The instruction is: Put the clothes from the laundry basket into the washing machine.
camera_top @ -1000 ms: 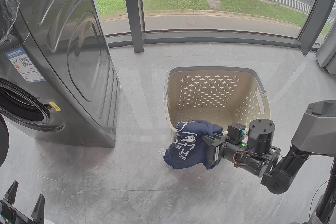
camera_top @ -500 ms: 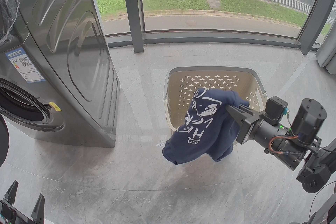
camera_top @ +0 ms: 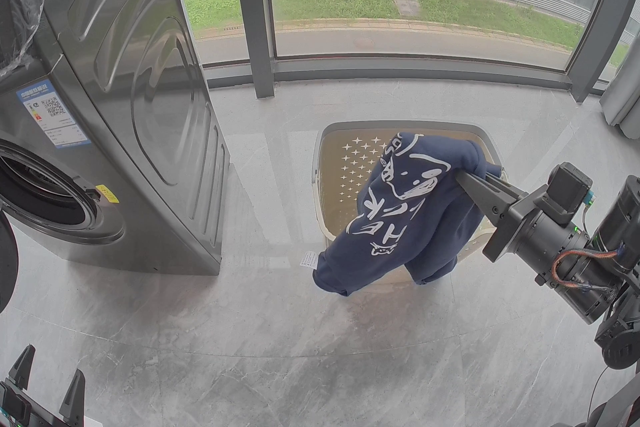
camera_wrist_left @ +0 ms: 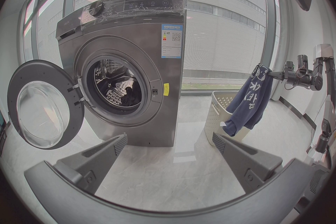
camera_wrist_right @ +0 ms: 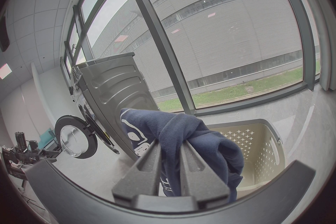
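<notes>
Left gripper (camera_wrist_left: 168,139): jaws spread, nothing held, set low before the machine.
Washing machine (camera_top: 100,135): one, its door (camera_wrist_left: 45,104) swung open.
Sweatshirt (camera_top: 407,208): one, navy, hung above the one laundry basket (camera_top: 319,181).
Right gripper (camera_wrist_right: 170,146): clenched on the sweatshirt.
Progress: sweatshirt is out of the basket — carrying and loading are judged outstanding.

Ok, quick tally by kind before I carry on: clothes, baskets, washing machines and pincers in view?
Clothes: 2, the navy top, hanging from the right pincer, and a dark one in the washer drum
Baskets: 1, the laundry basket
Washers: 1, the washing machine, door open
Pincers: 2, counting the left pincer, open
Total: 6
</notes>
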Motion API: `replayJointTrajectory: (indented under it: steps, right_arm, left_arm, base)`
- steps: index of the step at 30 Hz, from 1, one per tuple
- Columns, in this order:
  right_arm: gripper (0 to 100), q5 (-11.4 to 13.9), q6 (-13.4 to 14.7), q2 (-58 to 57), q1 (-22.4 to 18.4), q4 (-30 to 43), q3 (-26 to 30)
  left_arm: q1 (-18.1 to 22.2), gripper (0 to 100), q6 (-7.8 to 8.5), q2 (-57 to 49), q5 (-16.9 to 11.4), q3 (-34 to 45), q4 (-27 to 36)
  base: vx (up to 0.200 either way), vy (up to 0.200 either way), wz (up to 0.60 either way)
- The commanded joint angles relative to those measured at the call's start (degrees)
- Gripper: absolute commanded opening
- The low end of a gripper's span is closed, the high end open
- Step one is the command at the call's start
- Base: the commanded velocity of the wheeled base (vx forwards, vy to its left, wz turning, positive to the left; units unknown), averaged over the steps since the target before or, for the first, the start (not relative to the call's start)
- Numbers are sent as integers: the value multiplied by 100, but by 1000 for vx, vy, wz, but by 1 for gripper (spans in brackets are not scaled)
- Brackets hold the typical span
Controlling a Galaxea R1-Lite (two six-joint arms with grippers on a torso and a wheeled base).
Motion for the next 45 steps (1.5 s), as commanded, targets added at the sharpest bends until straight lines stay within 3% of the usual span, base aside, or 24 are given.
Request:
replayJointTrajectory:
  steps: [1, 8, 18, 45]
  right_arm:
    - [0, 6, 2, -77, 9, -16, 6]
    - [0, 23, 28, -68, 9, -69, -3]
    - [0, 41, 37, 2, 80, -87, -3]
    - [0, 50, 37, 2, 185, -87, 6]
  left_arm:
    - [1, 100, -6, -84, 2, 92, 7]
    - [-8, 100, -15, -84, 2, 92, 7]
    - [-8, 100, -23, -84, 2, 92, -1]
    - [-8, 100, -67, -84, 20, 92, 7]
  base:
    - [-200, 0, 0]
    - [-200, 0, 0]
    - [0, 0, 0]
    - [0, 200, 0]
